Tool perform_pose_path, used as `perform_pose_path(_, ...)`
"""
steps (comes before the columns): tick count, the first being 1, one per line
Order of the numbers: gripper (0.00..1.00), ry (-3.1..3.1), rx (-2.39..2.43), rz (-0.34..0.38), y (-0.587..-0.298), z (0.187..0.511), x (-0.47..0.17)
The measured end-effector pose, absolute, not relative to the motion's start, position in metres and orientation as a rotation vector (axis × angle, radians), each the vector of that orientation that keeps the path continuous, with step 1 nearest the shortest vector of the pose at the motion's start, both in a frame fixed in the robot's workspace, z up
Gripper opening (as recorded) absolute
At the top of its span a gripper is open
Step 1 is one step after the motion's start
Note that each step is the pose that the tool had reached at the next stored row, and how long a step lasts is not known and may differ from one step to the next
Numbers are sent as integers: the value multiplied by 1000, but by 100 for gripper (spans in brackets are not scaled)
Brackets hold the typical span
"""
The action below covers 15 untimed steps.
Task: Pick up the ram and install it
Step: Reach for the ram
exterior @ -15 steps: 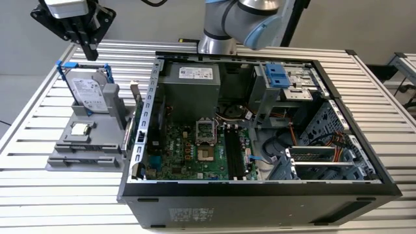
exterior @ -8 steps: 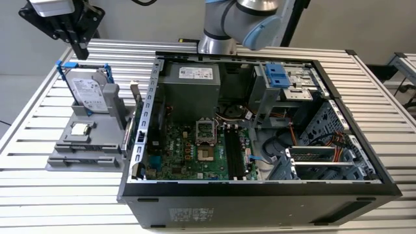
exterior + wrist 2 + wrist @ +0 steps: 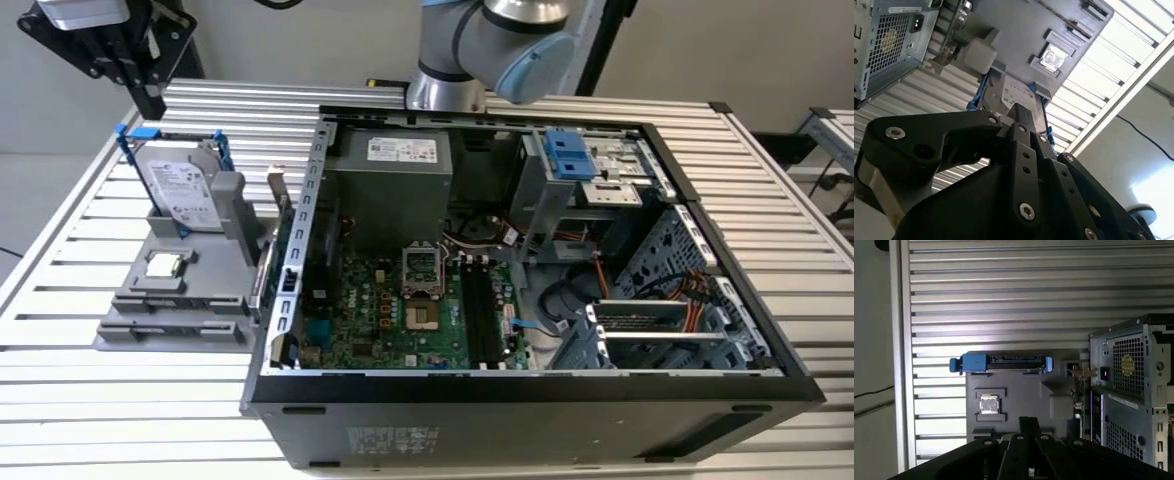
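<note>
Grey holder point(image 3: 174, 325) carries drive point(image 3: 180, 190), processor point(image 3: 163, 264) — seemingly ram point(image 3: 276, 195).

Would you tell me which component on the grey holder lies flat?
The square silver processor chip lies flat; the blue-bracketed hard drive stands on edge.

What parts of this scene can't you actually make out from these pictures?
The claw: its upper part is cut off by the exterior view's top edge.
The hard drive: partly covered by the claw in the second wrist view.
The motherboard slots: out of sight in both wrist views.
</note>
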<state>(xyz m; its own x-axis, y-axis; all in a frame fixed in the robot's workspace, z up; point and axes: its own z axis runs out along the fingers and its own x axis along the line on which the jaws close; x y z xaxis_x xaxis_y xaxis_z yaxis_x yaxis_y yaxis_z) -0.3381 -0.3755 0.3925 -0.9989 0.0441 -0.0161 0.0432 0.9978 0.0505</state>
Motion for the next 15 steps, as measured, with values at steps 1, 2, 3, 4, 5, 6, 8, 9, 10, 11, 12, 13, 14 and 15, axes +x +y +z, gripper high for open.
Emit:
perform_pose_path(1, 0, 3123, 67, 78, -375, 393, -339)
perform_pose_path(2, 0, 3123, 67, 78, -375, 393, -339)
perform_pose_path(3, 0, 3123, 67, 78, -375, 393, -339)
perform_pose_path(4, 0, 3123, 66, 78, -376, 393, -339)
perform_pose_path(5, 0, 3123, 67, 79, -381, 392, -340)
perform_pose_path(6, 0, 3123, 67, 79, -385, 392, -342)
perform_pose_path(8, 0, 3123, 67, 78, -392, 392, -345)
perform_pose_path(9, 0, 3123, 67, 79, -396, 392, -347)
perform_pose_path(10, 0, 3123, 67, 78, -400, 392, -348)
perform_pose_path(11, 0, 3123, 67, 79, -405, 392, -349)
perform_pose_path(12, 0, 3123, 67, 78, -410, 391, -349)
perform_pose_path(13, 0, 3124, 67, 78, -414, 391, -349)
perform_pose_path(14, 0, 3124, 67, 78, -419, 391, -349)
perform_pose_path(15, 0, 3125, 67, 78, -423, 391, -349)
